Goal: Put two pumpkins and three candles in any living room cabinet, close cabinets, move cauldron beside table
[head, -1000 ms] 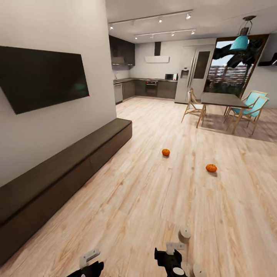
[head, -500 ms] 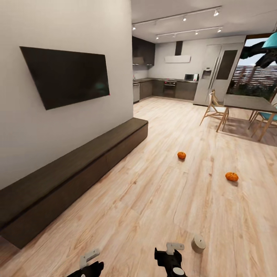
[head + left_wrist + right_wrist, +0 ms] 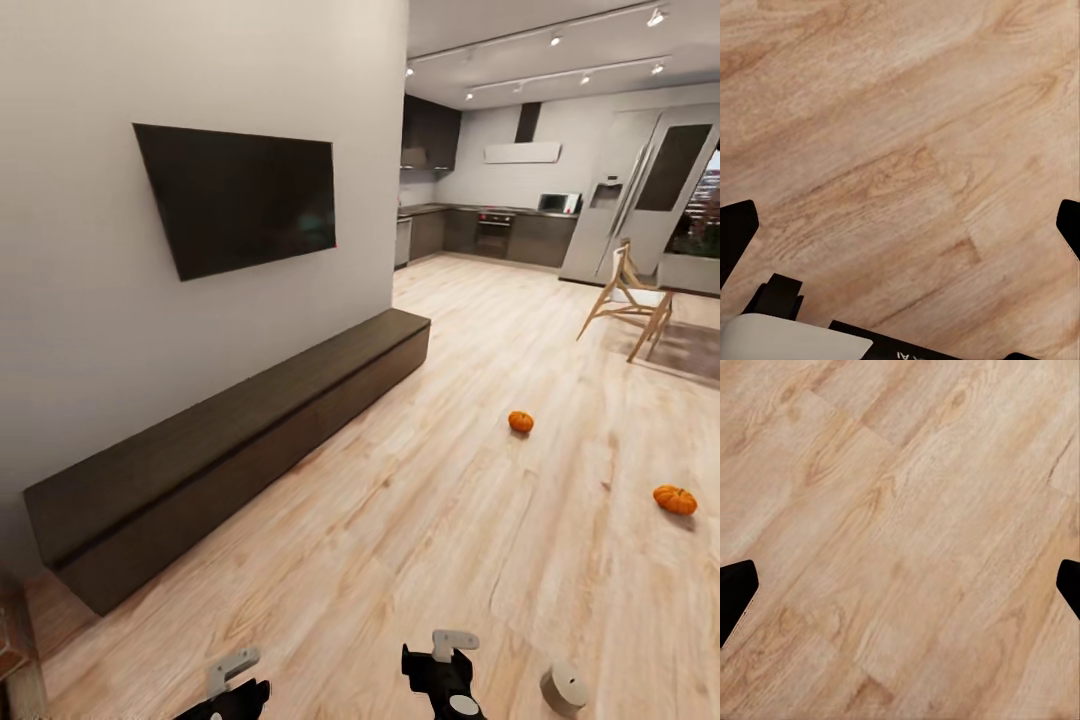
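In the head view the long dark-brown cabinet (image 3: pixel 240 440) runs along the left wall with all its fronts shut. Two orange pumpkins sit on the plank floor, one mid-room (image 3: pixel 520 421) and one further right (image 3: pixel 675 499). A pale stubby candle (image 3: pixel 565 688) stands on the floor just right of my right arm (image 3: pixel 445 678). My left arm (image 3: pixel 235 690) shows at the bottom edge. Both wrist views look down on bare planks: the left gripper (image 3: pixel 900 229) and right gripper (image 3: pixel 900 585) are open and hold nothing. The cauldron is out of view.
A black TV (image 3: pixel 240 200) hangs above the cabinet. A wooden chair (image 3: pixel 625 300) stands on the plank floor at the right. The grey kitchen units (image 3: pixel 500 232) and a fridge (image 3: pixel 640 190) lie at the far end. Open floor stretches between the cabinet and the pumpkins.
The camera has turned left, so the whole scene has slid right: the dining table and blue chairs have left the picture, and one candle now shows instead of two. The arms hold their pose.
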### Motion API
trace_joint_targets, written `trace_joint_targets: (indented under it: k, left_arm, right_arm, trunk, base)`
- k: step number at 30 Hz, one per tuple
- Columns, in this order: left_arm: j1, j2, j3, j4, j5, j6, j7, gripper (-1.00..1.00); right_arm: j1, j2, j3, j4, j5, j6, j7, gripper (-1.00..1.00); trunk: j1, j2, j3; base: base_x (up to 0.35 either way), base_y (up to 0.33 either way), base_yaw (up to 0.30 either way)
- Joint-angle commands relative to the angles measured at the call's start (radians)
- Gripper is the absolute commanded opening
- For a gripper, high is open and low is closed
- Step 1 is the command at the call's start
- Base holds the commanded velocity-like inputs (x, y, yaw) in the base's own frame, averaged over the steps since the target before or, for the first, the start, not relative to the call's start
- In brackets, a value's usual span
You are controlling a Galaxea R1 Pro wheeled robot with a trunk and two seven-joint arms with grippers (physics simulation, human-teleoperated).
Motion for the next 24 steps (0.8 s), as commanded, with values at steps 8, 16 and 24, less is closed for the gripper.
trace_joint_targets:
  k: [8,16,24]
  left_arm:
    - [0.000,-0.002,0.002,-0.002,0.011,0.005,0.004,1.00]
    - [0.000,-0.002,0.002,-0.002,0.012,0.005,0.004,1.00]
    - [0.000,-0.001,0.002,-0.002,0.012,0.005,0.004,1.00]
  right_arm:
    - [-0.001,0.000,0.009,0.001,-0.010,-0.004,-0.005,1.00]
    - [-0.001,0.000,0.009,0.001,-0.010,-0.004,-0.005,1.00]
    - [-0.001,0.000,0.009,0.001,-0.010,-0.004,-0.005,1.00]
  trunk:
    - [0.000,0.000,-0.001]
    - [0.000,0.000,-0.001]
    - [0.000,0.000,-0.001]
  base:
    - [0.216,0.000,0.289]
    - [0.271,-0.020,0.289]
    - [0.284,-0.012,0.289]
